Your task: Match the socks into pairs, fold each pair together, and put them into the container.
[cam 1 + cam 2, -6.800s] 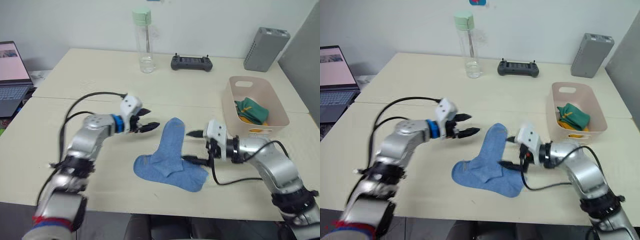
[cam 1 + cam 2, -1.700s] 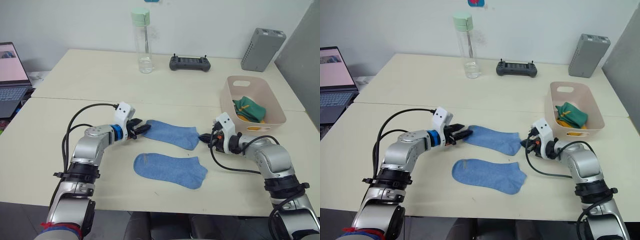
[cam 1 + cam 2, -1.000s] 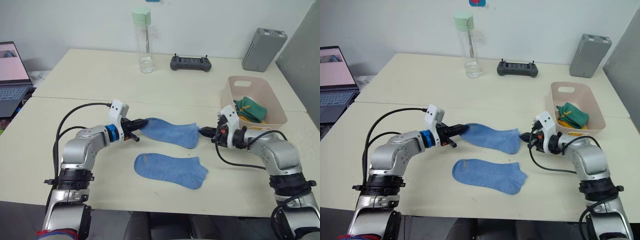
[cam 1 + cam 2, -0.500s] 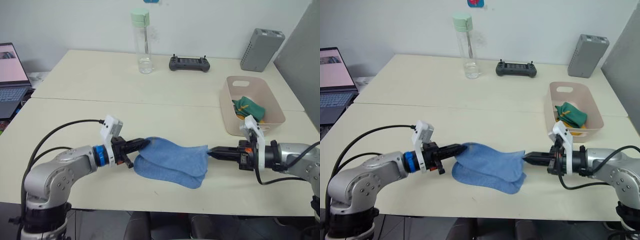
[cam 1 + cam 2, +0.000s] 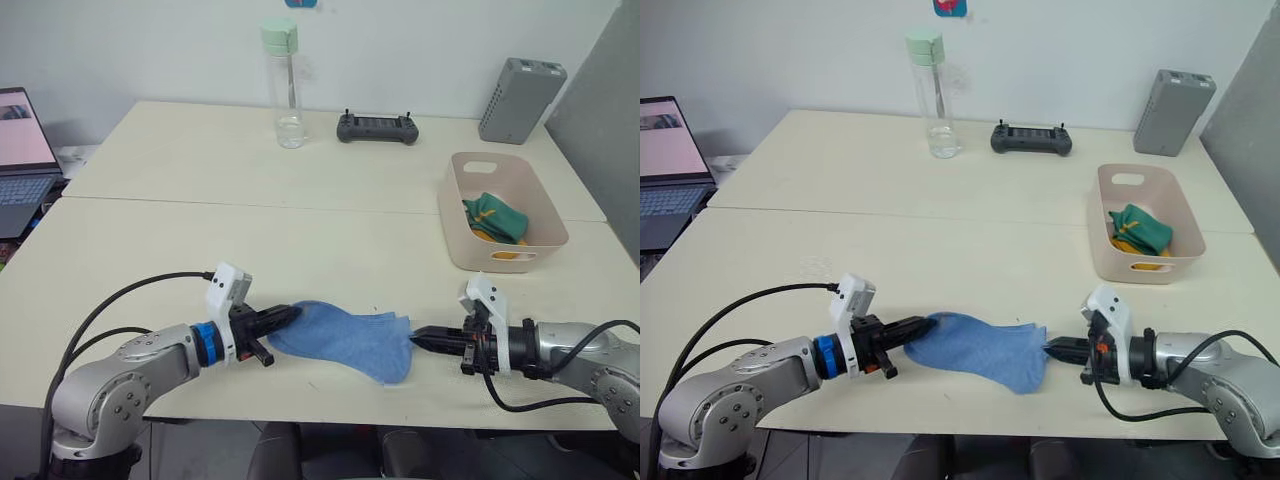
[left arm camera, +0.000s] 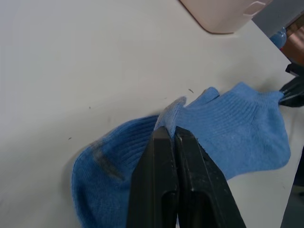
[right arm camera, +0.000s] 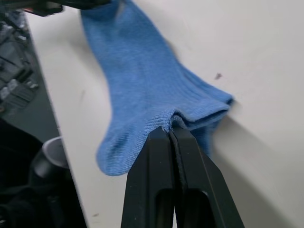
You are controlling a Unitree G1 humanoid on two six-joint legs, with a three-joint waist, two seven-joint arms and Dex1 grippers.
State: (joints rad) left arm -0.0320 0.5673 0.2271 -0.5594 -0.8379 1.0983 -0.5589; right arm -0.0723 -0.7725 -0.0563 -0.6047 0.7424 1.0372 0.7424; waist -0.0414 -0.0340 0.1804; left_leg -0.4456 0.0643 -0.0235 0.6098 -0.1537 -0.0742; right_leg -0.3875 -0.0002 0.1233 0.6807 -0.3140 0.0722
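Near the front edge of the pale wooden table [image 5: 150,230], two light blue soft fabric ankle socks [image 5: 345,338] lie stacked one over the other, stretched flat between the two arms. Left gripper [image 5: 285,316] has its black fingers closed tight on one end of the top sock, and right gripper [image 5: 425,338] is pinched shut on the other end, at the cuff.

So the blue pair's long axis runs from nine o'clock to three o'clock, straight along the line between the two grippers. Each gripper sits at one tip of that axis. A fold would likely mean carrying one end over to the other.

The pale pink rectangular plastic tub [image 5: 455,240] stands at about one o'clock from the socks, well apart from them and nearer the right arm (so that arm looks the better one for the drop).

Counts: two blue socks on the table. Inside the tub I can see a dark green bundle [image 5: 497,217] with mustard-yellow fabric [image 5: 504,254] under it; how many socks each holds cannot be told.
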